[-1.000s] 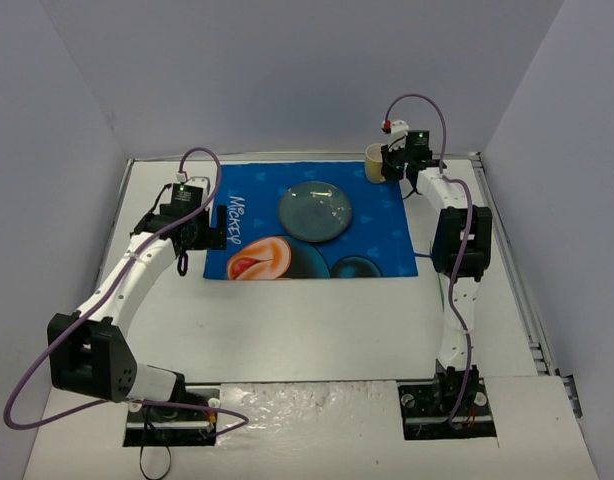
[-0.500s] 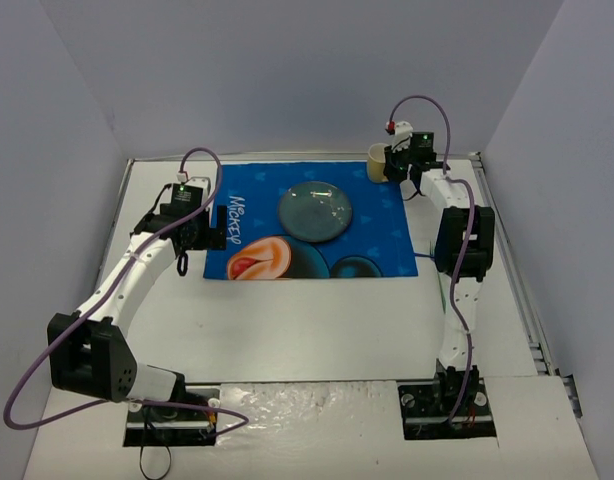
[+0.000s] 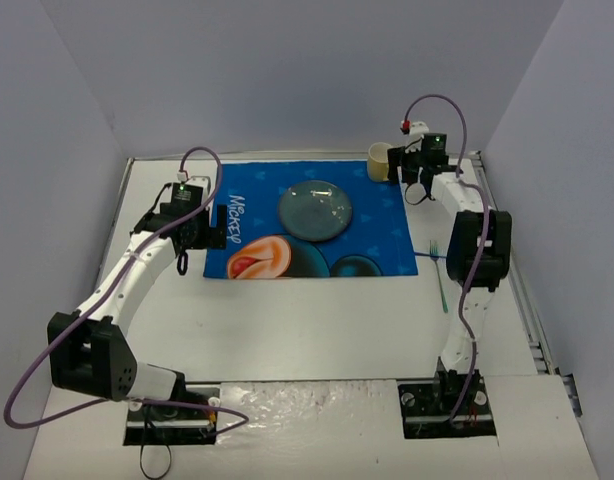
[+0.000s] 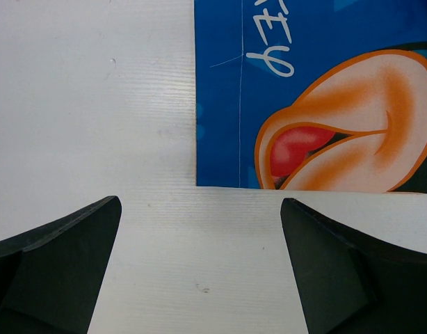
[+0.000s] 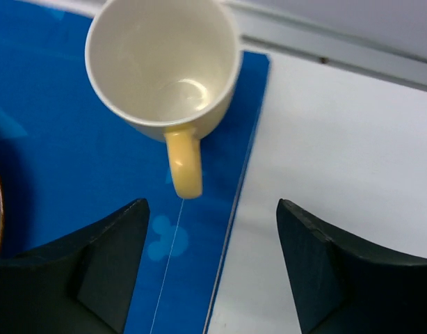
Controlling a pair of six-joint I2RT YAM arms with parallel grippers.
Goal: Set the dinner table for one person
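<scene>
Two tools: left tool (image 4: pixel 199 206) and right tool (image 5: pixel 211 209) both spread open, gripping nothing.
Left tool: held well above the table, near the placemat's (image 4: pixel 224 125) near left corner.
Right tool: facing the mug's (image 5: pixel 165 62) handle, not touching.
Mug: upright on the placemat's far right corner.
Plate (image 3: pixel 316 211): on the placemat.
Desk (image 3: pixel 317 330): white, carrying the placemat.

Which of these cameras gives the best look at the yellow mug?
The right wrist view: the mug fills the upper frame, seen from above, empty, handle toward the camera, standing on a corner of the placemat. The top external view shows the mug only as a small shape at the far right. The left wrist view misses it.
</scene>
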